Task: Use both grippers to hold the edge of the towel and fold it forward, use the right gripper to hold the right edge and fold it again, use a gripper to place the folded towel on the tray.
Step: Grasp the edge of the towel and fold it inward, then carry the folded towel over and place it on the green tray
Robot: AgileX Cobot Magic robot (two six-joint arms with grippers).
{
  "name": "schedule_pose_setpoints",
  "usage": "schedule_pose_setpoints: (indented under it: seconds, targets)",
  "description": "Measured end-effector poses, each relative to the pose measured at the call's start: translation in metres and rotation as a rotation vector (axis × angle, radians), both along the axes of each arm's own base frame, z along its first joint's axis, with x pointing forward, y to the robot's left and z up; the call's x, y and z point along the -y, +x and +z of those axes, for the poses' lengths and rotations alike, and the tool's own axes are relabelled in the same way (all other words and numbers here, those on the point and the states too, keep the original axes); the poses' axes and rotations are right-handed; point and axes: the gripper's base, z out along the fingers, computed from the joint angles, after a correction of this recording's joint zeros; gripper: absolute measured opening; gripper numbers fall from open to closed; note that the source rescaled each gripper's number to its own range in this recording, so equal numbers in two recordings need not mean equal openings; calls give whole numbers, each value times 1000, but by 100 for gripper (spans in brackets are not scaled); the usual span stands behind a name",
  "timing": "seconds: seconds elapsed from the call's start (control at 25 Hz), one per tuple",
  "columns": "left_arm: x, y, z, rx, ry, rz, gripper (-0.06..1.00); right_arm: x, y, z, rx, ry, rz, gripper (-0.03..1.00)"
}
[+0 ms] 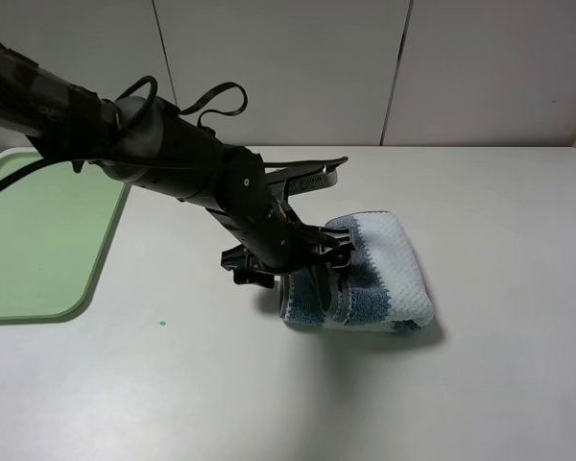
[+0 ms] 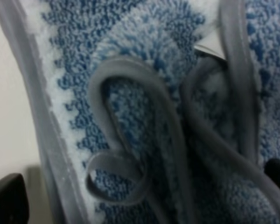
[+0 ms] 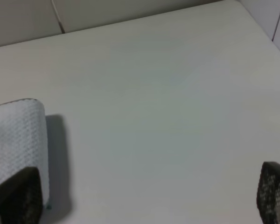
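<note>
Left gripper, jaws spread, I set over the folded towel, I judge to carry it to the tray.

Even, soft overhead light; the towel casts a faint shadow on the white table. The left wrist view is close and blurred; the right wrist view is hazy.

A white tabletop is seen carrying a folded, striped towel near its middle, with a light green tray laid well apart to the towel's left.
</note>
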Motion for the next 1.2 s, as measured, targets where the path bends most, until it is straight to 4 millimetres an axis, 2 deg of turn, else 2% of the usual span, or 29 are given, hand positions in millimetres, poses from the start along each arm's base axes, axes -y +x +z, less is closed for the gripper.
schedule_pose_setpoints:
  seconds: [0.36, 0.44, 0.6, 0.92, 1.2]
  targets:
    - [3, 4, -5, 26, -24, 19, 98, 0, 0, 0, 0, 3, 2, 100]
    - [4, 4, -7, 29, -25, 20, 91, 0, 0, 0, 0, 3, 2, 100]
    - [4, 4, -10, 24, -20, 21, 69, 0, 0, 0, 0, 3, 2, 100]
    - [5, 4, -11, 31, -27, 24, 16, 0, 0, 0, 0, 3, 2, 100]
    - [5, 4, -11, 30, -26, 25, 14, 0, 0, 0, 0, 3, 2, 100]
